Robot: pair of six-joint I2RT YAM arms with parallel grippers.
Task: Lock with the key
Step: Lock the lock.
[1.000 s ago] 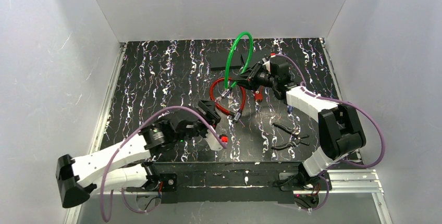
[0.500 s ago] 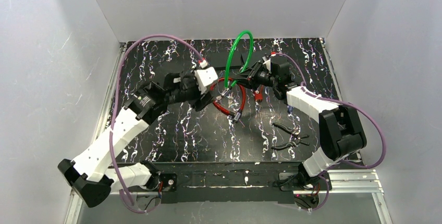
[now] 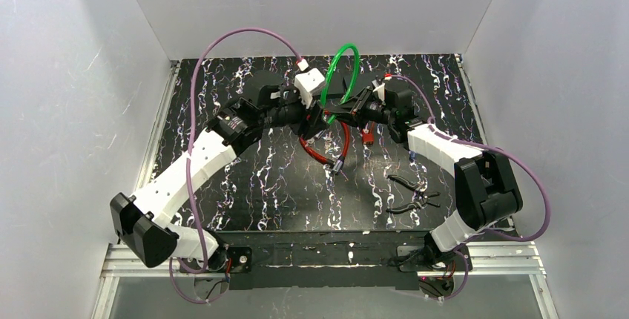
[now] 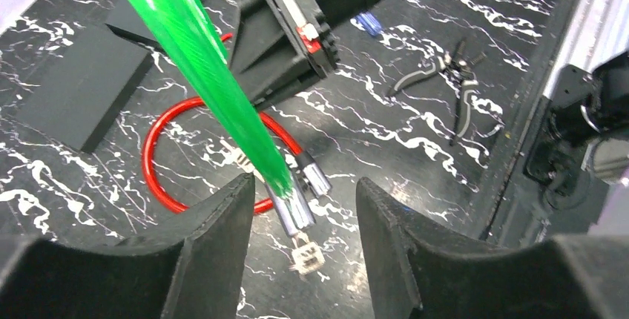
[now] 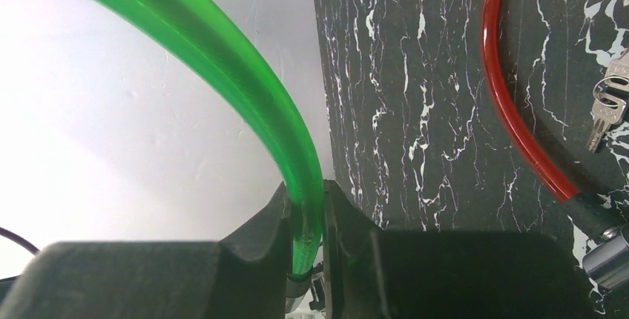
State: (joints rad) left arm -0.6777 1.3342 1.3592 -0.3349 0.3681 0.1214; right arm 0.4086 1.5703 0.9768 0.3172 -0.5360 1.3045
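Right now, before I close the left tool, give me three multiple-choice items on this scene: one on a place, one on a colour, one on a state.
1. Where is the red cable lock?
A) lying on the table
B) lifted in the air
C) hanging off the edge

2. What colour is the cable in the right tool?
A) red
B) green
C) blue

3. How does the left tool stand?
A) clamped on the red lock
B) shut and empty
C) open

Answers:
1 A: it lies coiled flat on the marbled surface.
2 B: the right tool is shut on the green cable lock.
3 C: its fingers stand apart, one on each side of the green lock's metal end, with gaps showing.
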